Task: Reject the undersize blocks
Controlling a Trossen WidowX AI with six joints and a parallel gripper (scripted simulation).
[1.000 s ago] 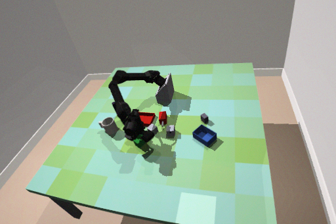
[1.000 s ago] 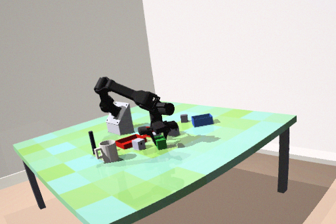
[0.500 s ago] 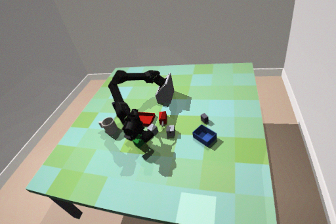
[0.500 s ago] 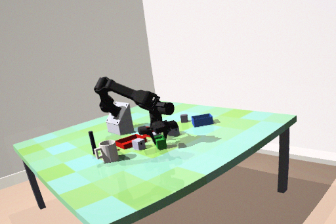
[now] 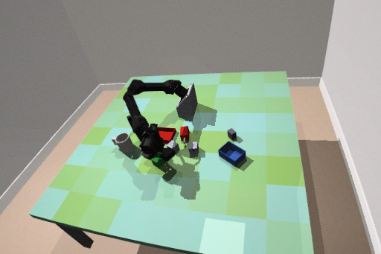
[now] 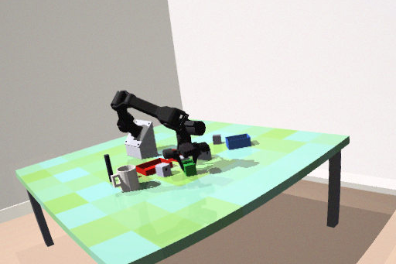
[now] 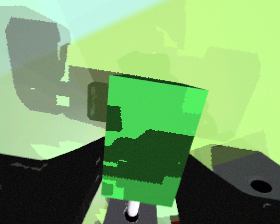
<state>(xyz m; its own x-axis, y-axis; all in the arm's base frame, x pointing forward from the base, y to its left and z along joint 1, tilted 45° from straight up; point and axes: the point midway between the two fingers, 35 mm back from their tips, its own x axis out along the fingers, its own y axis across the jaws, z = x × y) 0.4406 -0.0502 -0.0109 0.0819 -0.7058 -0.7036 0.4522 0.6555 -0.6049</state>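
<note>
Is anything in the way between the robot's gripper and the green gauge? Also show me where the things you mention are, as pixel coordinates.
No, nothing visible is. The gripper (image 6: 189, 169) (image 7: 143, 141) is already shut on the green gauge (image 6: 189, 169) (image 7: 150, 115), with its fingers on either side.

Green GO gauge (image 5: 158, 159) (image 6: 189, 169) (image 7: 148, 150): gripped, pale pin at a steel block's (image 7: 115, 214) dark bore (insertion depth unverifiable). Red reject tray (image 5: 166, 135) (image 6: 145, 170): shallow, upright.

open lane between the blue tray (image 5: 232, 157) (image 6: 238, 142) and steel block (image 5: 193, 149), gray mug (image 5: 123, 142) (image 6: 128, 178) blocking beside the red tray (image 5: 166, 135) (image 6: 144, 171)
</note>
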